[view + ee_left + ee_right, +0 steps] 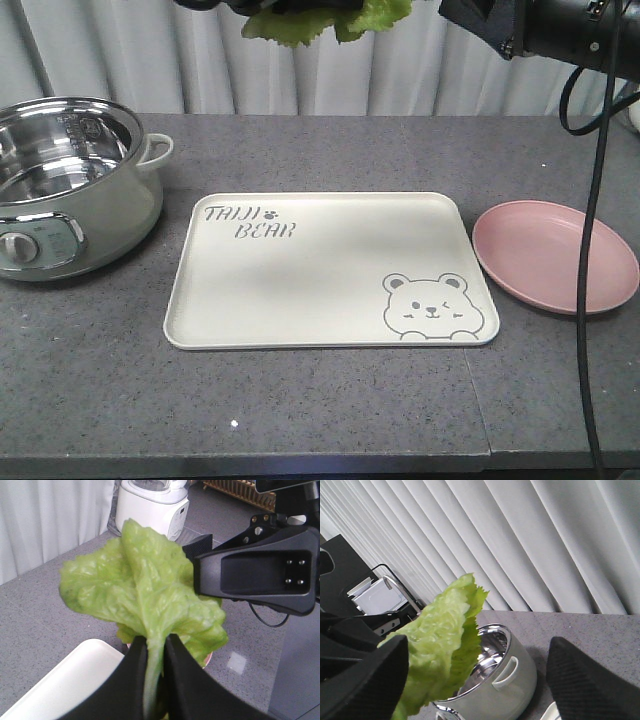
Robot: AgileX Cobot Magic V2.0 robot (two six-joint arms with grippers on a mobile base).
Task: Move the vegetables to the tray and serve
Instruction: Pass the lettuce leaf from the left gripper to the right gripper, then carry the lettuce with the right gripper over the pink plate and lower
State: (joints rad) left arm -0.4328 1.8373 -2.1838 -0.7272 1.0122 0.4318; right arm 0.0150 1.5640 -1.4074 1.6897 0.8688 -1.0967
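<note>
The lettuce leaf (325, 20) hangs at the top centre of the front view, high above the tray (330, 270) lying mid-frame. The left gripper (155, 647) pinches its rib end, and the ruffled blade runs away from the fingers. The right gripper (477, 655) stands spread wide beside the leaf, empty, so lowering it looks like the left arm's job.

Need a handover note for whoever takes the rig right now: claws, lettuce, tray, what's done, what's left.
Left claw: shut on the stem of the lettuce leaf, holding it in the air.
Right claw: open, empty, close beside the leaf.
Tray: flat on the table, nothing on it.
Done: leaf picked up.
Left: set the leaf on the tray, release, then serve.
</note>
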